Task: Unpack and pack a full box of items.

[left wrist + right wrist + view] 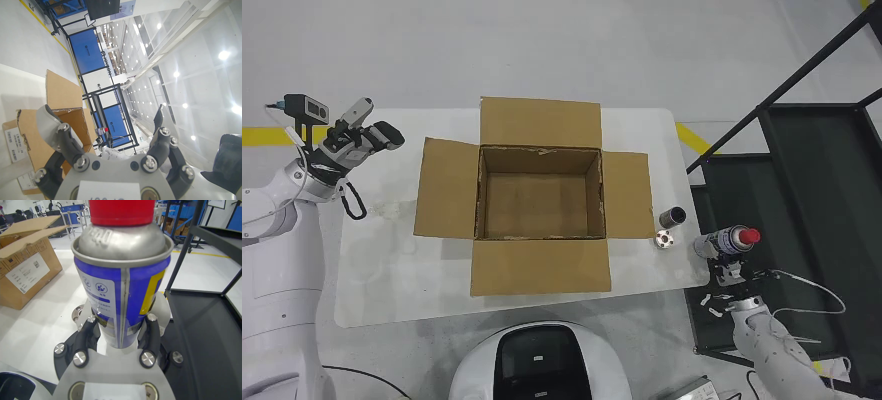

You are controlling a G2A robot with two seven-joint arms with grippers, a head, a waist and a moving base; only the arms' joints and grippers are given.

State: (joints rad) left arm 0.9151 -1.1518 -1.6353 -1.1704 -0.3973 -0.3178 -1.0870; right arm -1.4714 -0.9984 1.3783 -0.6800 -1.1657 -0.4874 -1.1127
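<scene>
An open cardboard box (540,192) stands in the middle of the white table, flaps spread, its inside bare. My right gripper (729,262) is off the table's right edge, shut on a spray can (727,240) with a red cap and a blue label (122,279); the can is upright over the gap between table and black cart. My left gripper (370,128) hangs open above the table's far left corner with nothing between its fingers (46,121). From the left wrist view the box (73,121) and the distant spray can (101,131) show beyond them.
A dark cylinder (673,216) and a small round metal flange (666,238) sit on the table right of the box; the flange (76,313) also lies left of the can. A black metal cart (802,200) stands right of the table.
</scene>
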